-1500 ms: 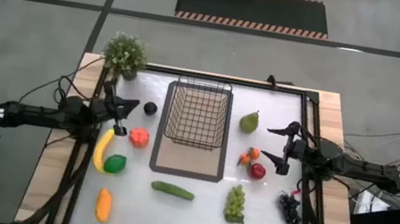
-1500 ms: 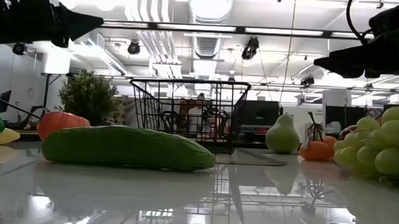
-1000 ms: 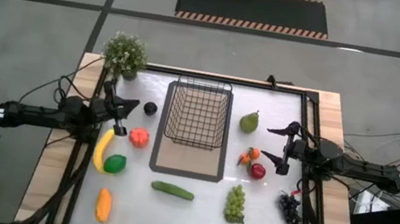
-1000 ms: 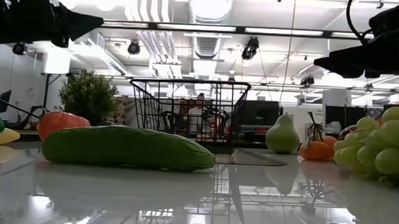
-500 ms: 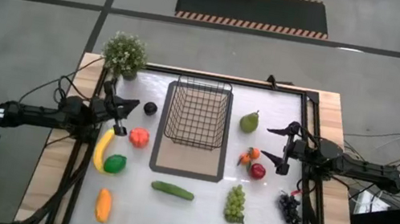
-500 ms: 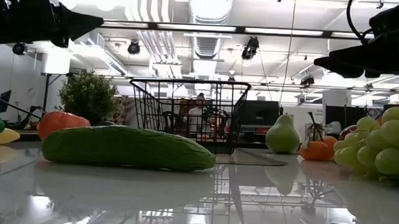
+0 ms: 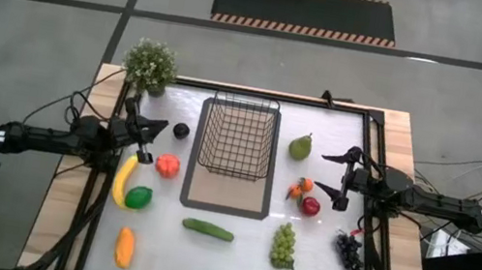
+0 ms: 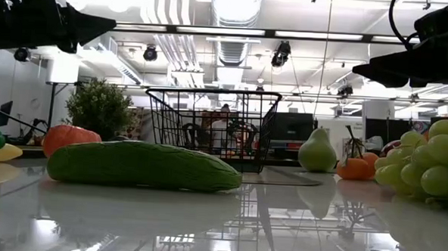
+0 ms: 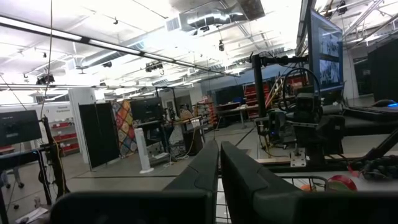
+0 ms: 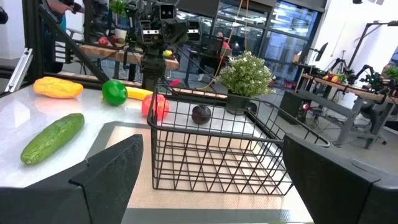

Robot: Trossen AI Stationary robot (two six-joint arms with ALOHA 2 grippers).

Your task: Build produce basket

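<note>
Basket sits empty mid-worktop, produce scattered around it; left claw clenched on nothing, right claw wide open.

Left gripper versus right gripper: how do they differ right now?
The left gripper has its jaws shut, pressed together in its wrist view; the right gripper has its jaws wide open, framing the basket. The left one sits by the tomato, the right one by the red apple. Both hang above the table holding nothing, flanking the basket.
</note>
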